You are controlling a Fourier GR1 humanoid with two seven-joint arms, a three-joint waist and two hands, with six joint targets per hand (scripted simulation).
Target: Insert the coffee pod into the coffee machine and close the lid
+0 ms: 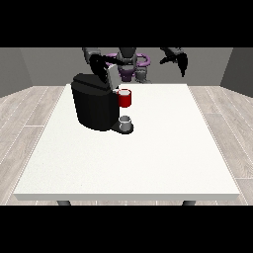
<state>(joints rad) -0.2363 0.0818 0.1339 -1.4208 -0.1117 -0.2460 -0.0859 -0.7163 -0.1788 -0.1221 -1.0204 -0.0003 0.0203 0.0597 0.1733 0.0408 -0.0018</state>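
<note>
On the left half of the large white table sits the boxy black coffee machine, with a small grey cup on its drip base at the front. Red cylindrical pod holder sticks out of the machine's head above the cup; can't tell whether the coffee pod is already inside it, no separate pod visible on the table. Grey lid stands tilted up behind the holder, so not closed yet. Hand at the view's left is right by the lid's top edge, probably positioned to push it down; finger state unreadable. Hand at the view's right hangs raised and well clear of the machine, fingers relaxed and drooping, holding nothing, likely parked out of the way. My read: pod step done or near done, lid closing remains.
</note>
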